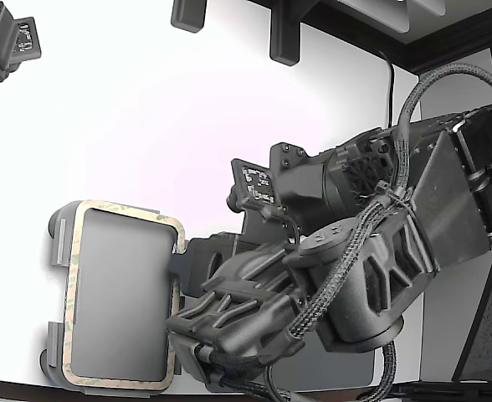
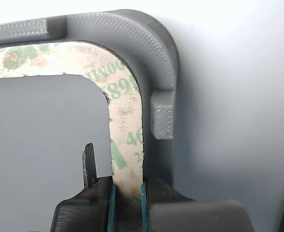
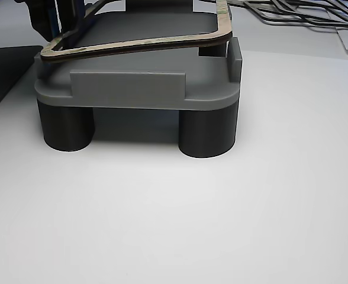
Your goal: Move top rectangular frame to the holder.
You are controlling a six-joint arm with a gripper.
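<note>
on the white table [image 1: 146, 126], the arm's fingers [image 2: 145, 203] pinch the frame [image 1: 120, 210] over the holder [image 3: 138, 89].

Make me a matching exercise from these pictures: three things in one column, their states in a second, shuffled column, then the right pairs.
Things:
1. frame
2. holder
3. gripper

States:
A. light grey, stands on dark round legs
B. shut on the tan strip
C. tan with green marks, tilted above the plate in the other view

Pairs: 1-C, 2-A, 3-B
</note>
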